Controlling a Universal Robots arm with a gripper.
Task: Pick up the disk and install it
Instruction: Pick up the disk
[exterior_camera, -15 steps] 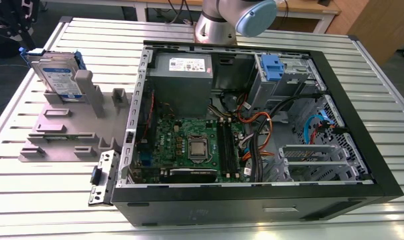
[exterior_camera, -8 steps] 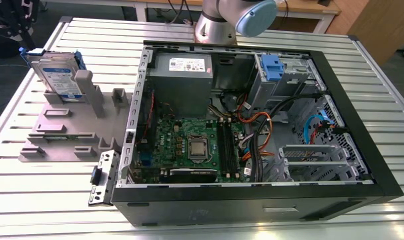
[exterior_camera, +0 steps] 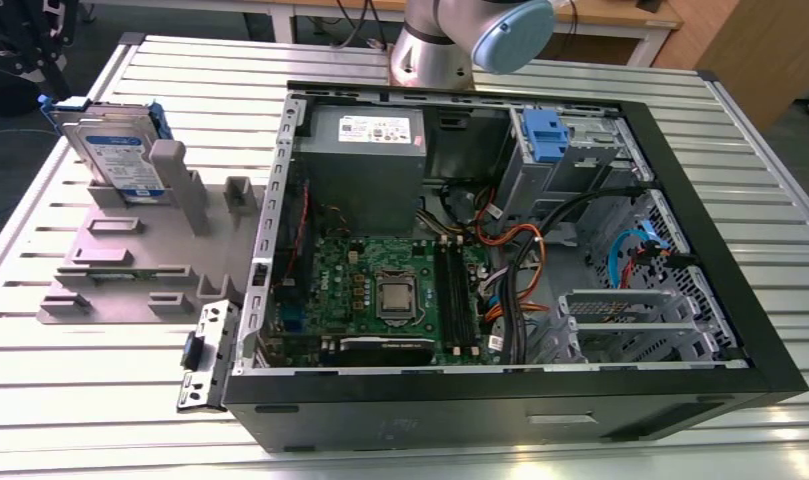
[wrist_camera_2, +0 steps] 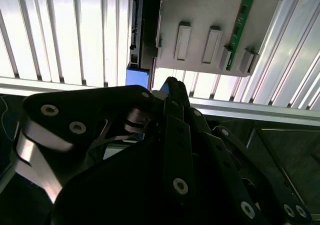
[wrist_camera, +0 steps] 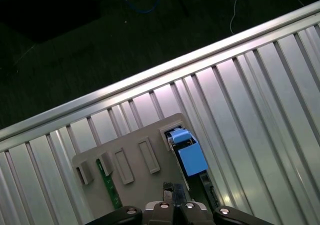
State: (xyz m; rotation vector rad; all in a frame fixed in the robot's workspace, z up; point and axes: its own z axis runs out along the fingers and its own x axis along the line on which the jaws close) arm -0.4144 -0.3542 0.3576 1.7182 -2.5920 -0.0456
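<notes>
- Disk (exterior_camera: 116, 152) stands on edge in the grey holder (exterior_camera: 121, 268), at the exterior view's left of the open computer case (exterior_camera: 764, 352), blue handle end up. Not yet picked.
- First wrist view looks down on it: the disk's blue top edge (wrist_camera: 187, 154) sits just beyond the gripper (wrist_camera: 174, 196), offset to one side and not centred under it.
- Long axis is vertical. From above, the thin top edge runs diagonally along the holder's side.
- Gripper: fingertips drawn together, holding nothing and touching nothing, hanging clear above holder and table (exterior_camera: 57, 400).
</notes>
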